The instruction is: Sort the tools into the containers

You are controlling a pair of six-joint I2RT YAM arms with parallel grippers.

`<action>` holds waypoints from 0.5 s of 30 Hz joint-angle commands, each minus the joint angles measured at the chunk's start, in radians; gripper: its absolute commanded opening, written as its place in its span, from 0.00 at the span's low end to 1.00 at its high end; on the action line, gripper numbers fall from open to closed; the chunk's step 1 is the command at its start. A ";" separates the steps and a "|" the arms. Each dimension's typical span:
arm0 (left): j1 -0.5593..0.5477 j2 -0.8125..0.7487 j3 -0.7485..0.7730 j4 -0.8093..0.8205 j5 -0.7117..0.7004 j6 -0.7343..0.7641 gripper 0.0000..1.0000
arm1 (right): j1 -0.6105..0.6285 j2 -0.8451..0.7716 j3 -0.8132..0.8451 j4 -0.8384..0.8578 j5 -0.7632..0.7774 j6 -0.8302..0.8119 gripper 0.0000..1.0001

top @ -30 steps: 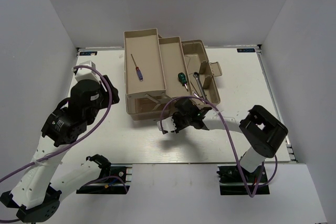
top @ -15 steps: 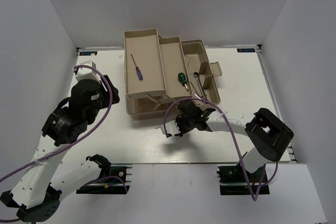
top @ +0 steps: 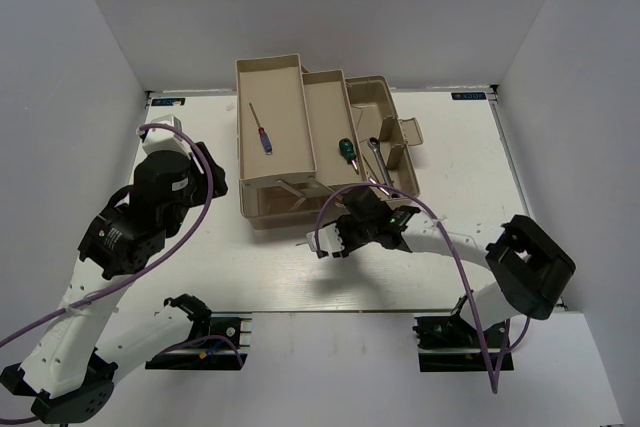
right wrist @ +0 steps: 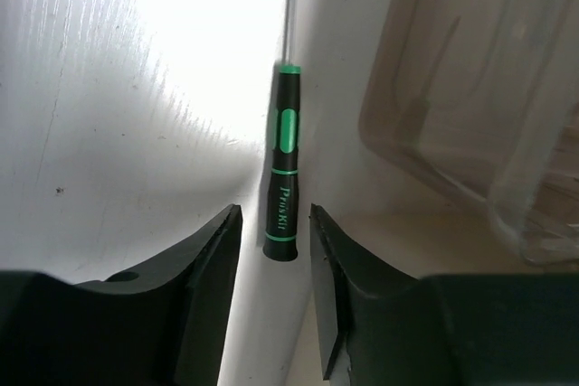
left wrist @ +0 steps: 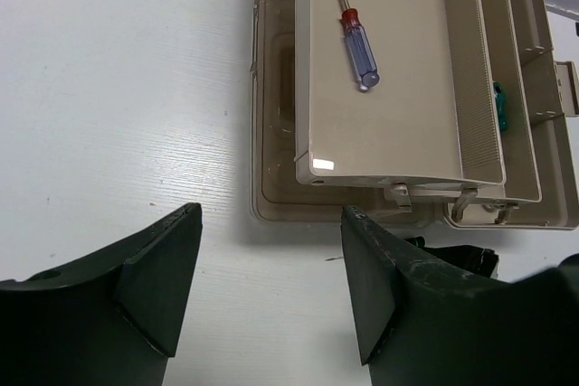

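Bench: white bench (top: pixel 200 267) boxed in by plain white walls (top: pixel 80 37), with both arms reaching in from the near edge.
Toolbox: beige toolbox (top: pixel 300 197) standing open at the far middle, its compartments stepped out side by side.
Upper tray: upper tray (left wrist: pixel 407 88) on the left, holding the blue-handled screwdriver (left wrist: pixel 360 50), which lies loose with its shaft pointing away.
Middle tray: middle tray (top: pixel 325 112) holding a stubby green-handled screwdriver (top: pixel 346 150) near its near end.
Base: base (top: pixel 372 97) on the right, with a silver wrench (top: pixel 375 157) inside.
Lid: translucent brown lid (right wrist: pixel 452 88) lying flat on the bench, partly under the upper tray.
Thin screwdriver: black-and-green screwdriver (right wrist: pixel 282 178) flat on the bench, just beside the lid's edge.
Right tool: right tool (right wrist: pixel 274 219) low over the bench in front of the toolbox, fingers (right wrist: pixel 213 268) apart on either side of the black-and-green screwdriver's butt end, with a sliver of gap showing on each side.
Left tool: left tool (left wrist: pixel 271 250) held above bare bench left of the toolbox, fingers spread wide with nothing between them.
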 commanded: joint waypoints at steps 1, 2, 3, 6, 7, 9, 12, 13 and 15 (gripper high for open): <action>0.005 -0.004 0.021 0.011 -0.007 0.003 0.73 | -0.004 0.025 0.012 0.004 -0.012 -0.007 0.43; 0.005 -0.004 0.021 0.011 -0.007 0.003 0.73 | -0.004 0.037 0.017 0.007 -0.011 -0.014 0.43; 0.005 -0.004 0.021 0.002 -0.007 0.003 0.73 | -0.006 0.053 0.025 0.007 -0.006 -0.014 0.44; 0.005 -0.013 0.021 0.002 -0.007 0.003 0.73 | -0.004 0.079 0.038 0.025 0.012 -0.019 0.44; 0.005 -0.013 0.021 -0.007 -0.007 0.003 0.73 | -0.004 0.096 0.041 0.025 0.015 -0.017 0.44; 0.005 -0.013 0.021 -0.007 -0.007 -0.006 0.73 | -0.007 0.105 0.052 0.025 0.020 -0.023 0.44; 0.005 -0.013 0.021 -0.007 -0.007 -0.006 0.73 | -0.004 0.120 0.063 0.019 0.018 -0.036 0.46; 0.005 -0.013 0.021 -0.007 -0.007 -0.006 0.73 | -0.004 0.125 0.063 0.019 0.020 -0.034 0.46; 0.005 -0.013 0.021 -0.007 -0.007 -0.006 0.73 | -0.009 0.120 0.063 0.016 0.017 -0.037 0.46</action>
